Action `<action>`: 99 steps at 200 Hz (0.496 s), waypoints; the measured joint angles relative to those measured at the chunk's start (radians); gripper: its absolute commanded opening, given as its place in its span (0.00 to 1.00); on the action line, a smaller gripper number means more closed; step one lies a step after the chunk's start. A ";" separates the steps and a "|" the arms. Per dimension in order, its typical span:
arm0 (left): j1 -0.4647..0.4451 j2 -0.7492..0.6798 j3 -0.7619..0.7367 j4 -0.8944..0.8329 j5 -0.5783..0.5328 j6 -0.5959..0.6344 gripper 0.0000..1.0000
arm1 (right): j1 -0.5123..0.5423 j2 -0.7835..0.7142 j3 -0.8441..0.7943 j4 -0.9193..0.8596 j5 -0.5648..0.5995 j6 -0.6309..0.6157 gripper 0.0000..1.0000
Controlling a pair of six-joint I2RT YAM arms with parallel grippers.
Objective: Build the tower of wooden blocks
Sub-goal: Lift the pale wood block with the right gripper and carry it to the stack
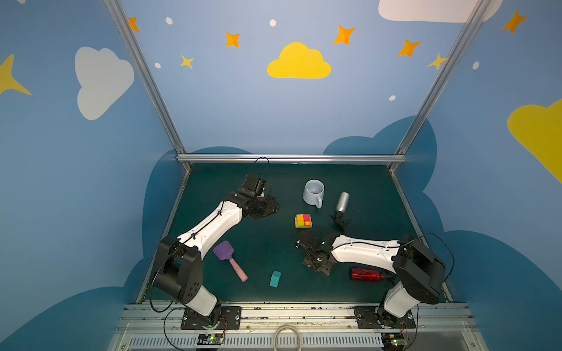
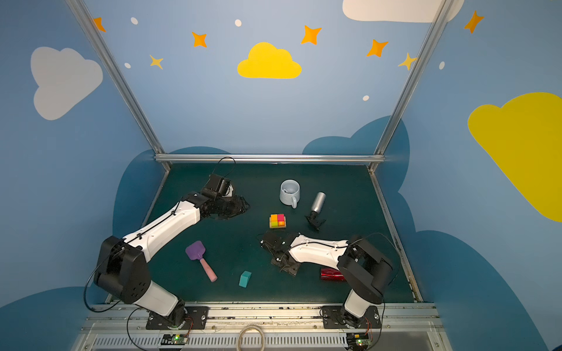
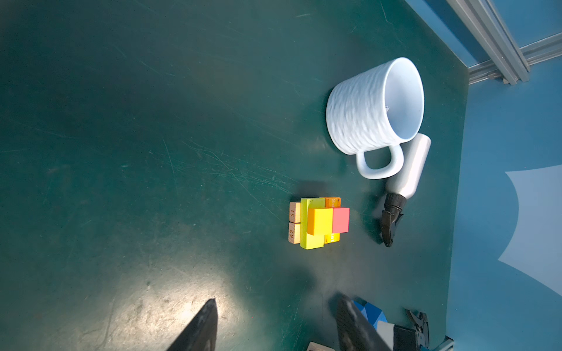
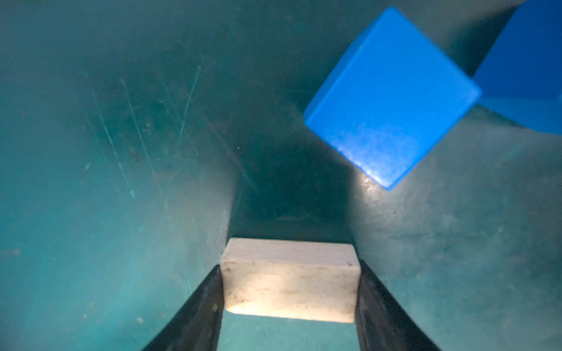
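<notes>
Right gripper (image 4: pixel 289 273): fingers pressed against both short sides of a tan block (image 4: pixel 289 285); I read that as a grip. I cannot tell whether the block is clear of the table (image 4: pixel 121 212). Two blue cubes (image 4: pixel 392 97) lie just beside it. In both top views this gripper sits low, just in front of the tower (image 1: pixel 303 221), not touching it.

Left gripper (image 3: pixel 276 299): jaws standing apart, bare table between them, nothing held. It hangs left of the tower, well apart.

Tower (image 3: pixel 319 223), seen from the left wrist: two tan bars lowest, a yellow-green bar and an orange bar across them, an orange cube and a pink cube side by side on top.

Teal piece (image 1: pixel 275 279): near the front edge, well apart from the tower.

Behind the tower stands a white mug (image 1: pixel 313 191), with a silver spray bottle (image 1: pixel 342 203) lying beside it. A red bottle (image 1: pixel 368 274) lies by the right arm. A purple spatula (image 1: pixel 226 255) lies at front left.
</notes>
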 measured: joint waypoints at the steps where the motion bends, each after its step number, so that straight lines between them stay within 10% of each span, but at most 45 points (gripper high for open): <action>1: 0.000 0.000 0.000 0.000 0.000 0.000 0.62 | 0.000 0.000 0.000 0.000 0.000 0.000 0.60; 99: 0.001 0.000 -0.007 0.000 0.000 0.003 0.62 | -0.021 -0.002 0.124 -0.107 0.012 -0.156 0.51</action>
